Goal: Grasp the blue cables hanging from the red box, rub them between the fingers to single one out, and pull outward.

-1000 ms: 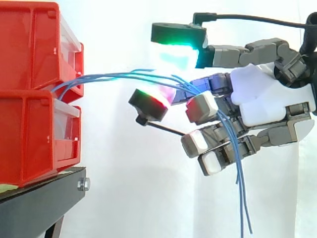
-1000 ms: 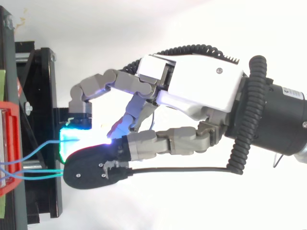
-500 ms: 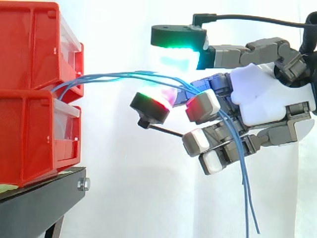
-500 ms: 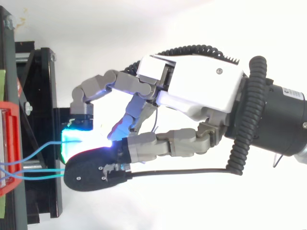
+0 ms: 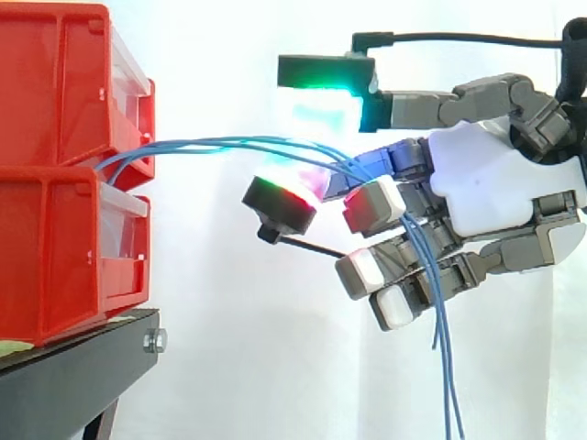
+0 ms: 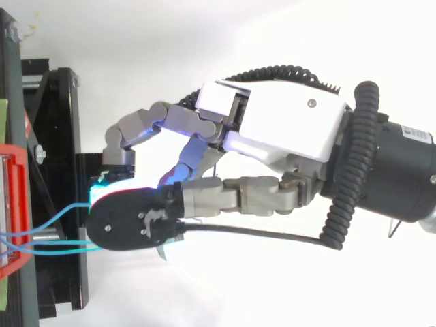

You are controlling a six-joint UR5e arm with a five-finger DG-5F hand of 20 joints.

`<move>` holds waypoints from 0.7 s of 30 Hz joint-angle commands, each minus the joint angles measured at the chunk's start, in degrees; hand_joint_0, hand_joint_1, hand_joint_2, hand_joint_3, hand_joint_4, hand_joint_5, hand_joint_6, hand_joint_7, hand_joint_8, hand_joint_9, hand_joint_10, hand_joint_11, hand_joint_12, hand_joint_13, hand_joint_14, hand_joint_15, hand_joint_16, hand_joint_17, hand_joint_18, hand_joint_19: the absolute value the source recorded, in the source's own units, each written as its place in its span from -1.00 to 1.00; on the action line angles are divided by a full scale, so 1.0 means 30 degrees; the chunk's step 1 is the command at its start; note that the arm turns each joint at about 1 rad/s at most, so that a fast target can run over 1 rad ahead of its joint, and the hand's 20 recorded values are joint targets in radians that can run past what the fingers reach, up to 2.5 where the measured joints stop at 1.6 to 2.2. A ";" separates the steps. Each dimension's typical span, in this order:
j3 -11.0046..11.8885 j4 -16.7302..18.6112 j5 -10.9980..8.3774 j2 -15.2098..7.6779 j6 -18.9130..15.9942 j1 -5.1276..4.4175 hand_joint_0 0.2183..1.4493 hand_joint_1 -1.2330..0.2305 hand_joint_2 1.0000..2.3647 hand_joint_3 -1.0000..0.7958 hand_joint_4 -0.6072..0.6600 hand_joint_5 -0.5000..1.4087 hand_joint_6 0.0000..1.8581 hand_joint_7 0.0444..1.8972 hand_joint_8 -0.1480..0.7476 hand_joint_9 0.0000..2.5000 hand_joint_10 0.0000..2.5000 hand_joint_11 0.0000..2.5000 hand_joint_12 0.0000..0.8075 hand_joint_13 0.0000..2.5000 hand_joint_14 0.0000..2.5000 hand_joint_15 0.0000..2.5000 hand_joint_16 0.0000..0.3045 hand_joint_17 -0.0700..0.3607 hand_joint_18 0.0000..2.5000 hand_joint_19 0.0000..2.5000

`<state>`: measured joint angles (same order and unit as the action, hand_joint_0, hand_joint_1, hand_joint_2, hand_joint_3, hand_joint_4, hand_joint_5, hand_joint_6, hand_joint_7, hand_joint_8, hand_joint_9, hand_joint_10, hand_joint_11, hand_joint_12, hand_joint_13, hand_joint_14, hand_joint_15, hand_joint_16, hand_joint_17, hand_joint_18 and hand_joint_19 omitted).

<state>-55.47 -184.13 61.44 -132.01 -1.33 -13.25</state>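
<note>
From bins point(image 5: 55, 220) at left, cables point(image 5: 229, 140) enter hand point(image 5: 495, 183).

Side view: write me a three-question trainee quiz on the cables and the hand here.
1. True or false: the blue cables rest on the black stand.
2. The topmost fingertip pad of the hand glows: A magenta, B green, C red?
3. Fill in: the cables run from the red bins through the hand, then their loose ends hang ___.
Key: 1 false; 2 B; 3 down.
</note>
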 commanded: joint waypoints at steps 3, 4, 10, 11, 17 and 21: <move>0.0004 -0.0001 0.0000 0.0000 0.0004 -0.0008 -0.45 -0.16 -0.99 -0.09 0.06 -0.57 -0.13 0.10 -0.11 0.02 -0.98 -0.36 -0.09 -0.17 -0.98 -0.37 -0.64 -0.10 -0.30 -0.43; 0.0004 -0.0001 0.0000 0.0000 0.0004 -0.0008 -0.45 -0.17 -0.98 -0.08 0.06 -0.57 -0.13 0.12 -0.11 0.02 -0.98 -0.36 -0.08 -0.17 -0.98 -0.36 -0.64 -0.10 -0.30 -0.43; 0.0004 -0.0001 0.0000 0.0000 0.0004 -0.0008 -0.43 -0.29 -0.98 -0.02 0.03 -0.59 -0.08 0.12 -0.11 -0.01 -0.98 -0.35 -0.11 -0.18 -0.98 -0.36 -0.66 -0.13 -0.32 -0.41; 0.0004 -0.0001 0.0000 0.0000 0.0004 -0.0008 -0.42 -0.31 -0.98 -0.01 0.04 -0.59 -0.07 0.13 -0.11 -0.02 -0.98 -0.34 -0.11 -0.19 -0.98 -0.35 -0.66 -0.14 -0.32 -0.42; 0.0004 -0.0001 0.0000 0.0000 0.0004 -0.0008 -0.38 -0.42 -0.97 0.04 -0.03 -0.61 -0.04 0.18 -0.14 -0.05 -0.98 -0.32 -0.17 -0.21 -0.97 -0.35 -0.70 -0.20 -0.34 -0.41; -0.0025 -0.0001 0.0000 0.0000 0.0004 -0.0008 -0.34 -0.46 -0.96 0.08 -0.13 -0.60 -0.01 0.21 -0.16 -0.06 -0.98 -0.32 -0.21 -0.21 -0.97 -0.33 -0.72 -0.23 -0.35 -0.40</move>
<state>-55.47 -184.13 61.44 -132.01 -1.33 -13.25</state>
